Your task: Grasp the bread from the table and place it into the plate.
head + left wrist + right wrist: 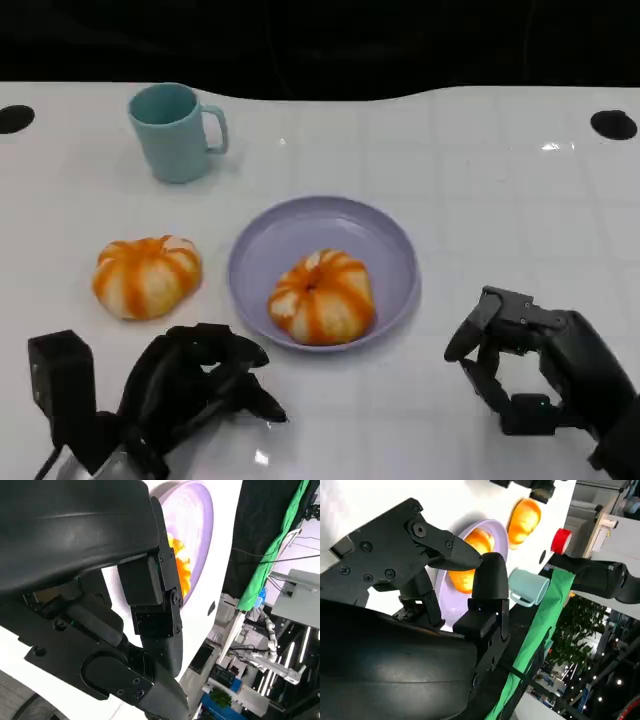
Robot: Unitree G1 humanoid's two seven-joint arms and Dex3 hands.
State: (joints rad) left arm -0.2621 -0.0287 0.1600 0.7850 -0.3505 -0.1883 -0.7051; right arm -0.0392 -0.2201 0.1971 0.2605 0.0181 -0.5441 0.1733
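One bread (321, 297) lies in the plate (388, 243), another bread (146, 276) on the worktop (480, 180) at eleven o'clock from the left hand (195, 385), both hands' fingers (478, 378) curled, empty.

**One bread on the plate, one beside it**

A striped orange-and-white bread (321, 297) is sitting in the lavender plate (390, 240), toward its near edge. A second bread (147, 276) is lying on the white table (480, 180) just to the plate's left. A teal mug (176, 131) is standing upright farther back. The left hand (195, 385) is hovering low with fingers curled, holding nothing. The right hand (525, 365) is hovering right of the plate, fingers curled and empty.
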